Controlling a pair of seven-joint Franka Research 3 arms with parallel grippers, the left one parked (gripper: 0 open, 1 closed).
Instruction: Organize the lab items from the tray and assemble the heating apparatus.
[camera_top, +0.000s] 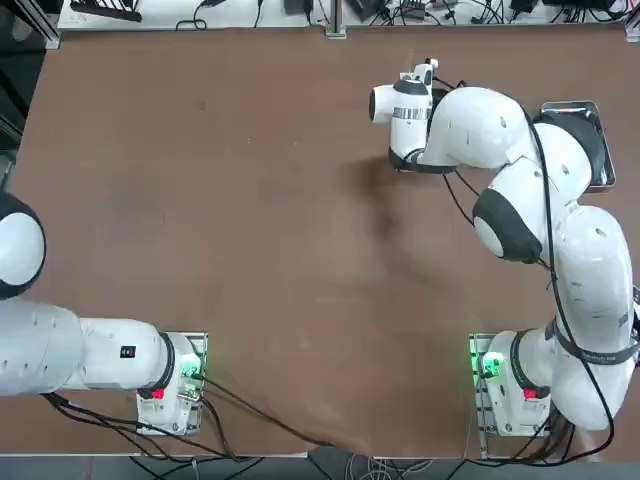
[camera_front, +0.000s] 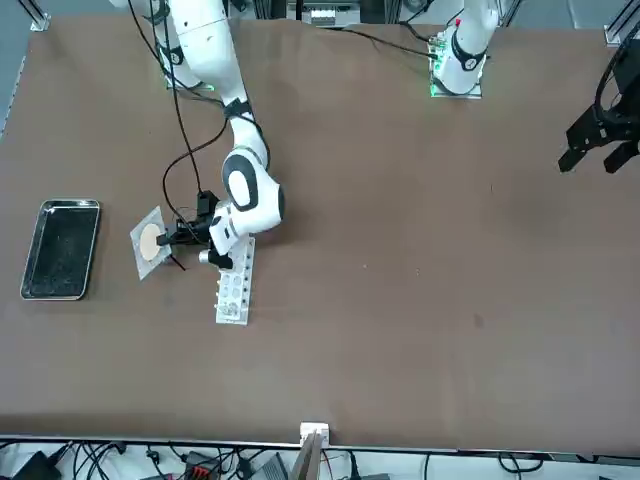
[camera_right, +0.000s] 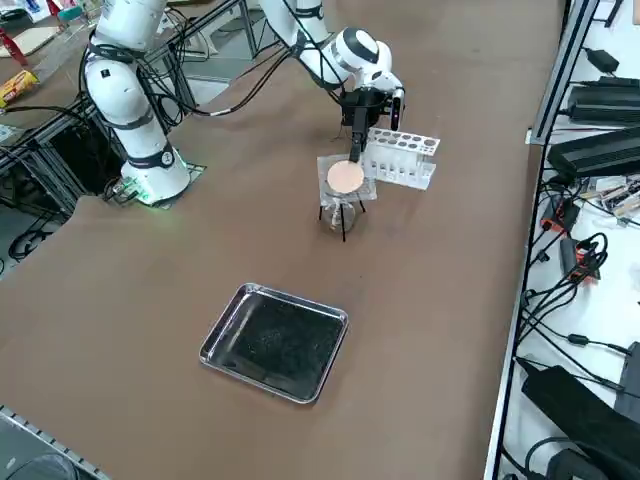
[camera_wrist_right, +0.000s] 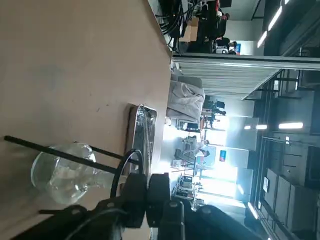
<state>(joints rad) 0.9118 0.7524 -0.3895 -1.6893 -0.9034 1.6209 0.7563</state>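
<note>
The square grey mesh with its tan round centre is tilted at the top of the black wire ring stand. The clear glass burner stands on the table between the stand's legs, under the mesh. My right gripper reaches in from the rack side and is shut on the mesh's edge. In the front view the gripper touches the mesh on its side away from the tray. The wrist view has the burner and stand wire just past the shut gripper. The shiny metal tray holds nothing.
A white holed test tube rack lies close beside the stand, under my wrist, and also shows in the front view. The tray lies a short way beyond the stand. Cables and equipment line the table's edge.
</note>
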